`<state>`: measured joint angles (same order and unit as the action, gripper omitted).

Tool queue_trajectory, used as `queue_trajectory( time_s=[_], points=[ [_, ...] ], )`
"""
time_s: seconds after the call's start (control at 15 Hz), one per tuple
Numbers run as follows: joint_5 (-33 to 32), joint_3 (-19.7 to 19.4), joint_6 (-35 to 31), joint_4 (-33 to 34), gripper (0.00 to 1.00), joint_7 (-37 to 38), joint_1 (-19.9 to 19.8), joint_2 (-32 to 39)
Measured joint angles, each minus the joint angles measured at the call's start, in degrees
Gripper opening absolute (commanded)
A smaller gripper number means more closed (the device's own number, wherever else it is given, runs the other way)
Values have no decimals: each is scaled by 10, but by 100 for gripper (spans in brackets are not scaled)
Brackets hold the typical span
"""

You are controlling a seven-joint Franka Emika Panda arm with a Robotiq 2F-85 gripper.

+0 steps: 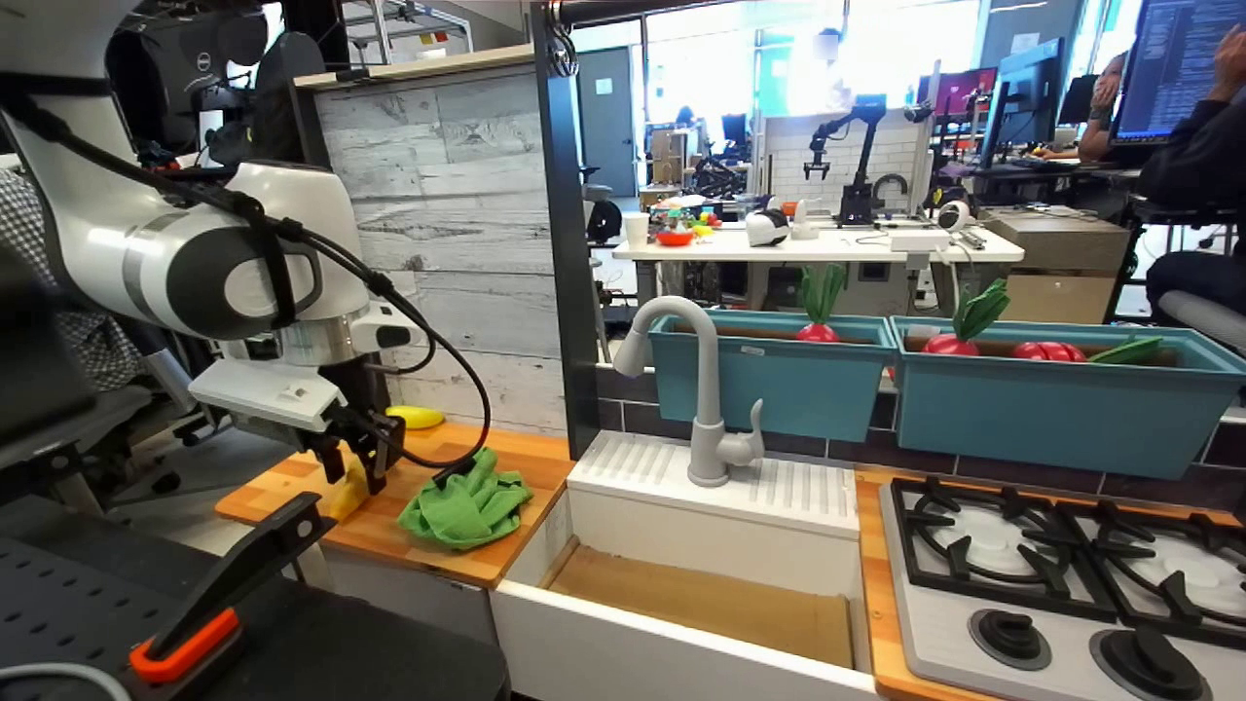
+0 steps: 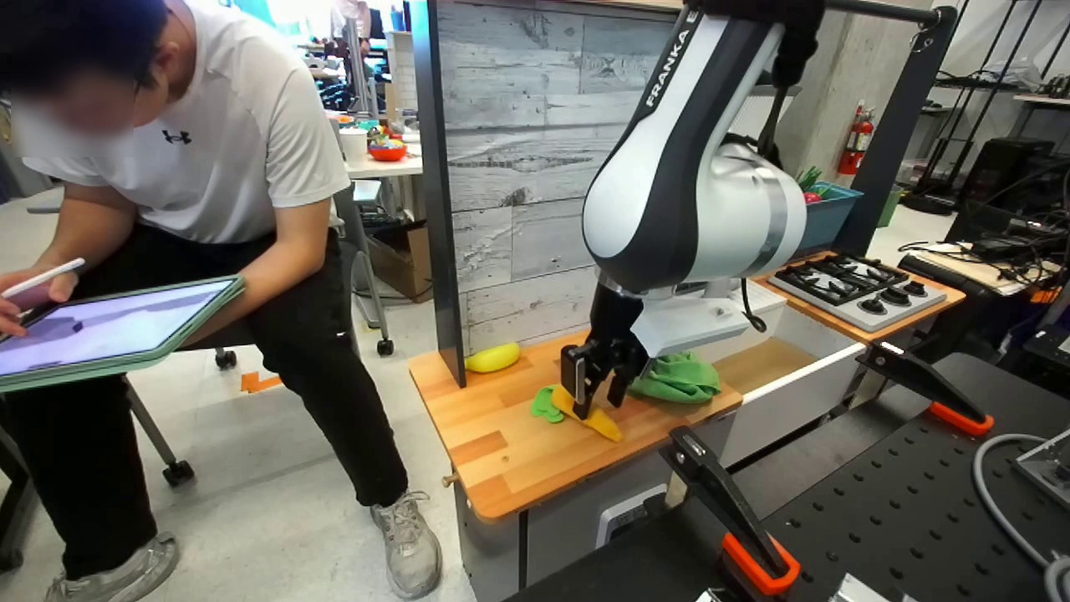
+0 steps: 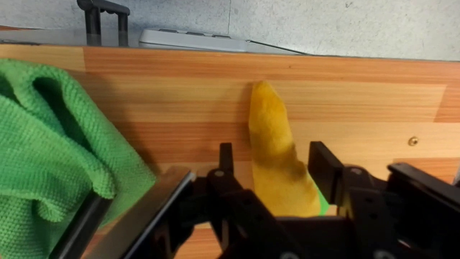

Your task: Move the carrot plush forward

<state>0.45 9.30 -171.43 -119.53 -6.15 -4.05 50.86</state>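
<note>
The carrot plush is yellow-orange with a green leafy top. It lies on the wooden counter [image 2: 501,443]; its body shows in both exterior views [image 1: 348,495] [image 2: 603,425] and in the wrist view [image 3: 270,126]. Its green top [image 2: 547,405] shows in an exterior view and is mostly hidden by the gripper in the wrist view. My gripper [image 3: 273,154] is open above the carrot, with one finger on either side of its thicker part. Gaps show between the fingers and the carrot. The gripper also shows in both exterior views [image 1: 354,475] [image 2: 598,405], low over the counter.
A crumpled green cloth [image 3: 54,144] lies beside the gripper. A yellow banana-shaped object [image 2: 493,358] lies at the grey wood panel [image 2: 518,209]. The sink [image 1: 681,662] and faucet [image 1: 708,389] stand past the cloth. Clamps [image 2: 736,502] stand on the black table. A person sits nearby.
</note>
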Motion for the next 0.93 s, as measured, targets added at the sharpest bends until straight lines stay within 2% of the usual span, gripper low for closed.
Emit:
queue_trajectory(
  time_s=[0.07,0.13,0.47,0.93],
  points=[
    [0,0,0,0,97,1,-1,0],
    [0,0,-1,0,100,1,-1,0],
    [0,1,-4,-14,100,1,-3,-17],
    [0,4,-39,-122,100,18,1,-140]
  ],
)
